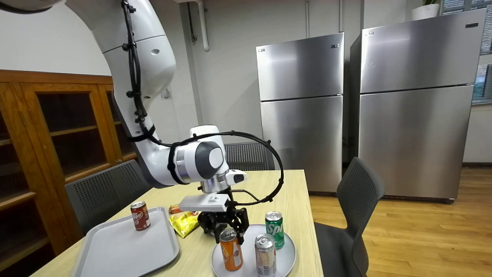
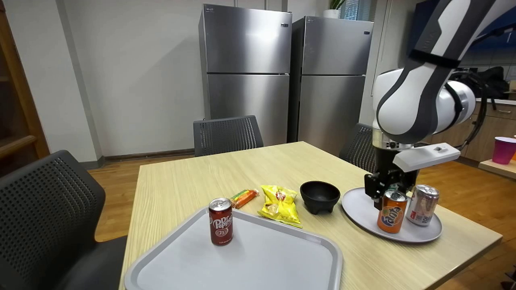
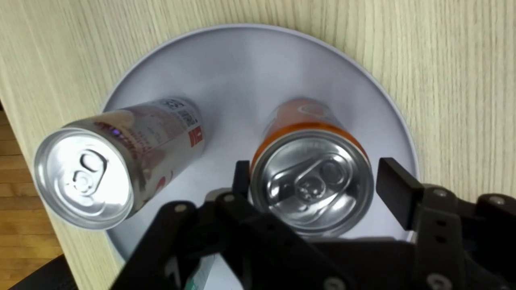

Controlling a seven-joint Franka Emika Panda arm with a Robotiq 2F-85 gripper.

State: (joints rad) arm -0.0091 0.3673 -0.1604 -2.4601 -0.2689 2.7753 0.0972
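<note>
Wrist view: the gripper (image 3: 314,181), jaws parted, straddles the orange can (image 3: 310,161) upright on the plate (image 3: 225,60), which also bears a silver can (image 3: 125,157) and, as exterior views show, a green can (image 1: 275,229), with a bowl (image 2: 319,197) beside the plate and, farther off, a tray (image 2: 262,257) holding a red can (image 2: 221,221).

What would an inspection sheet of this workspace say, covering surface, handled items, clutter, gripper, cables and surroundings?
Surface: light wood-grain table.
Job's things: orange Fanta can, upright on a round plate.
Clutter: silver can and green Sprite can on the same plate; Dr Pepper can on a gray tray; yellow snack bag, small orange packet and black bowl on the table.
Gripper: open, fingers either side of the orange Fanta can; a gap shows at one, contact at the other unclear.
Cables: black, strapped along the arm, looping out near the gripper.
Surroundings: two steel refrigerators, dark chairs, wooden cabinet.
</note>
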